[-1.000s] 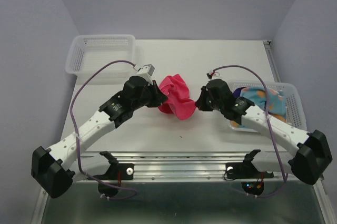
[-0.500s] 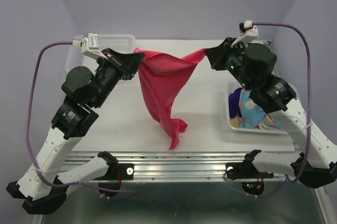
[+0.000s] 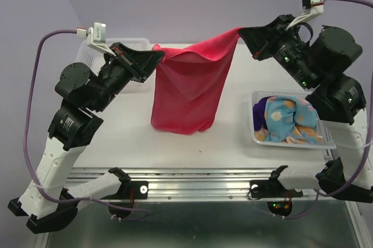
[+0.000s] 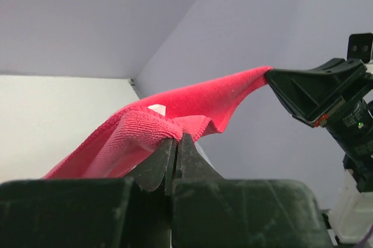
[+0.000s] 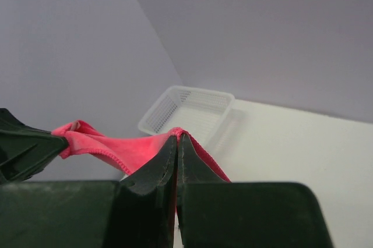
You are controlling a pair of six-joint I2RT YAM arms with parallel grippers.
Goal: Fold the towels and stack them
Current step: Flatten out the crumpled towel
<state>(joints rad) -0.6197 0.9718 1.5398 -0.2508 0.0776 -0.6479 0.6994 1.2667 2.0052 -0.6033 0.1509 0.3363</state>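
You have the magenta-pink towel (image 3: 186, 94) strung between both grippers, a soft, fine-looped cloth with a stitched hem. It hangs as a broad curtain over the middle of the white table (image 3: 233, 140). Its top edge sags slightly between the two held corners, and long vertical folds run down to a rounded lower hem. You cannot tell from above whether that hem rests on the table or hangs just clear of it. The left gripper (image 3: 158, 57) has its black fingers pressed together on the towel's left corner. In the left wrist view the cloth bunches into a thick roll right at the fingertips. The right gripper (image 3: 242, 31) is clamped the same way on the right corner, with only a thin fold of pink showing between its tips. On the right side of the table, a white mesh basket (image 3: 326, 121) holds the light blue dotted towel (image 3: 288, 114), crumpled over a dark purple towel (image 3: 260, 108) that shows only at the left. Anything lying lower in that pile is hidden. A second mesh basket (image 3: 139, 42) at the far left is mostly covered by the left arm, though the right wrist view shows its ribbed walls. Both arms are reared up high with elbows bent, the left reaching right and the right reaching left, fingers pointing toward each other. The right arm's elbow is cut off at the frame edge.
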